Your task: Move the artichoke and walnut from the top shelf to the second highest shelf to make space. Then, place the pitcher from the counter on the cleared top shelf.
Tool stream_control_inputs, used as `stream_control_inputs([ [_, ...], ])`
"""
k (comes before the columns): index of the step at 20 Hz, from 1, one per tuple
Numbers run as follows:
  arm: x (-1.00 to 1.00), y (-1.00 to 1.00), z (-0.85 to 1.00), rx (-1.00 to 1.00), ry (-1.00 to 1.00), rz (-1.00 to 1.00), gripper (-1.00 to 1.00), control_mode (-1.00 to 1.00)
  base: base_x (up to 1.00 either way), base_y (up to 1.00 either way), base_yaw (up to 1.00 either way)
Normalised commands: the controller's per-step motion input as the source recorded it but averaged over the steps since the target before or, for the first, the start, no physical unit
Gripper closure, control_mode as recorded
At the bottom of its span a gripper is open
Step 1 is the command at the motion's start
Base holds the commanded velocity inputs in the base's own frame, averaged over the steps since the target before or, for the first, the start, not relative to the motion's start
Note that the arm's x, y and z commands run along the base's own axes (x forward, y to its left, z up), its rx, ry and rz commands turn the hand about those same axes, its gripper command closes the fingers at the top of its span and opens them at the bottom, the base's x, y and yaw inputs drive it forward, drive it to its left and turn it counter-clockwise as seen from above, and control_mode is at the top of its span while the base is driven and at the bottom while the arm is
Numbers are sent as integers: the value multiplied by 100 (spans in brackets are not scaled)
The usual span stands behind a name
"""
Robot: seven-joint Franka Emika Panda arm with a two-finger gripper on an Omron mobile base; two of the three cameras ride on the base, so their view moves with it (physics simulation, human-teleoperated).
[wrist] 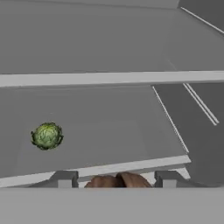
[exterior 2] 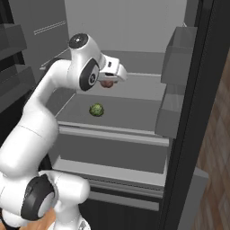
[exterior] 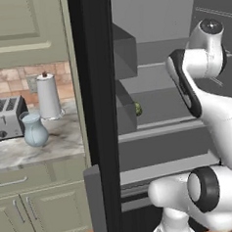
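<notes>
The open fridge holds one small, scaly green artichoke [exterior 2: 96, 109], lying alone on the thick-lipped grey second highest shelf [exterior 2: 112, 132], left of its middle in the hand view; above it runs the thin-edged grey top shelf [wrist: 109, 78]; one tiny wrinkled brown walnut [wrist: 117, 180] sits clamped between the fingers of the gripper [wrist: 116, 180], held in the air above the lower shelf's front edge; the white arm bends up from the base and reaches forward into the fridge; one pale blue-grey bulbous pitcher [exterior: 34, 129] stands on the marbled stone counter [exterior: 51, 144], near one silver toaster [exterior: 7, 117] and one white paper-towel roll [exterior: 48, 96].
</notes>
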Motion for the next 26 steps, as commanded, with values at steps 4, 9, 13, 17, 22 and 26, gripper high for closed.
stream_control_inputs([
  [4, -100, 12, -19, 0, -2, 15, 100, -100, 0, 0, 0],
  [9, -85, 0, -48, 0, -5, 16, 100, -100, 0, 0, 0],
  [13, -19, 0, -76, 0, 0, 14, 100, -100, 0, 0, 0],
  [17, 7, 0, -74, 0, 0, 7, 100, -100, 0, 0, 0],
  [22, 36, 0, -42, 0, 0, 4, 100, -100, 0, 0, 0],
  [26, 54, 0, -5, 4, 1, 0, 100, -100, 0, 0, 0],
])
